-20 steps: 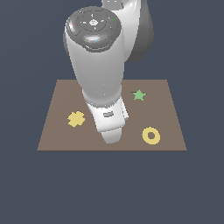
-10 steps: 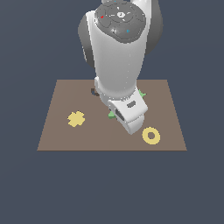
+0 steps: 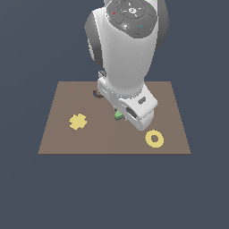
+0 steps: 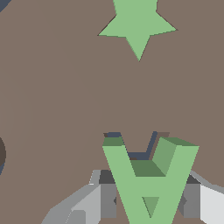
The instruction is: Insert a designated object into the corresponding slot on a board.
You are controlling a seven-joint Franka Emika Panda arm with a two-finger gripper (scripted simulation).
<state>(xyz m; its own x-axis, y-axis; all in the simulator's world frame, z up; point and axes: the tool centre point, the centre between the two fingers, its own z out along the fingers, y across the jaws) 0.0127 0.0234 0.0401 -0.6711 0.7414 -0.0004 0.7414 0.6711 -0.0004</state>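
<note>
Shifted toward the exterior view's right, end effector apparently grips green A.

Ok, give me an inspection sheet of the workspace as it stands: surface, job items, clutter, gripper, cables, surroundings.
Surface: brown board, flat, edges clear of the arm.
Job's things: green letter A between the gripper's fingers, above the board; a bit of green shows under the wrist in the exterior view. A dark recess shows partly behind the arm; shape cannot be told.
Clutter: yellow cross, yellow ring, green star, all lying on the board.
Gripper: gripper shut on the letter.
Cables: nothing seen.
Surroundings: plain dark background, nothing seen.
</note>
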